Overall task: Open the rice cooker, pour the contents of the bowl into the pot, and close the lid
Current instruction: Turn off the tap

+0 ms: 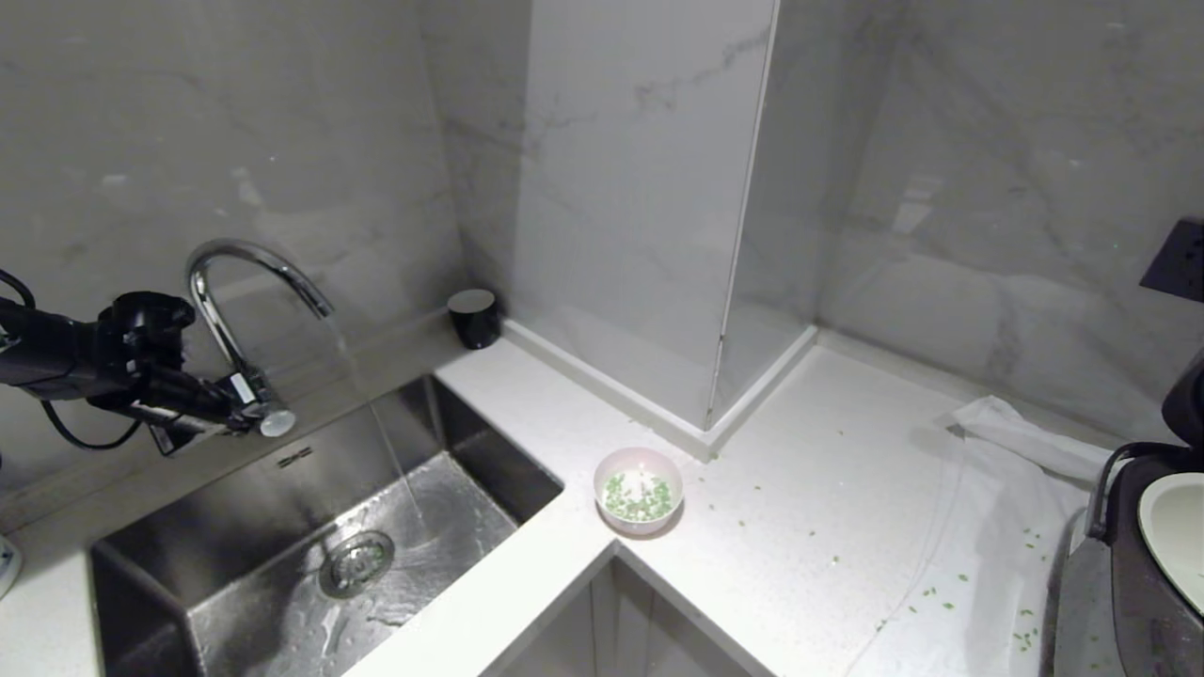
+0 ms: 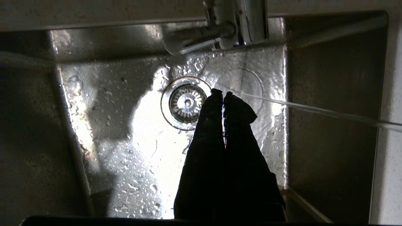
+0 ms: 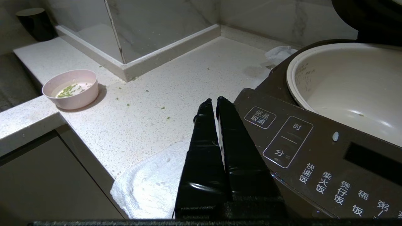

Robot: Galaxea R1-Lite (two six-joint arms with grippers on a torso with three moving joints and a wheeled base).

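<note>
The rice cooker (image 3: pixel 298 141) stands at the right end of the counter with its lid (image 1: pixel 1187 395) raised, and the white pot (image 3: pixel 345 81) inside shows bare walls. The pink bowl (image 1: pixel 639 489) sits near the counter's inner corner, holding the green contents (image 1: pixel 640 498). My left gripper (image 1: pixel 243 414) is shut and empty beside the tap's lever (image 1: pixel 276 422); in the left wrist view it (image 2: pixel 223 92) hangs over the sink. My right gripper (image 3: pixel 212 100) is shut on nothing, parked by the cooker's front panel above a white cloth (image 3: pixel 150 188).
Water runs from the curved tap (image 1: pixel 254 259) into the steel sink (image 1: pixel 235 564), towards the drain (image 1: pixel 357 561). A black cup (image 1: pixel 473 318) stands in the back corner. Green bits lie scattered on the counter (image 1: pixel 809 470) and cloth. A wall socket (image 1: pixel 1176 259) is at the right.
</note>
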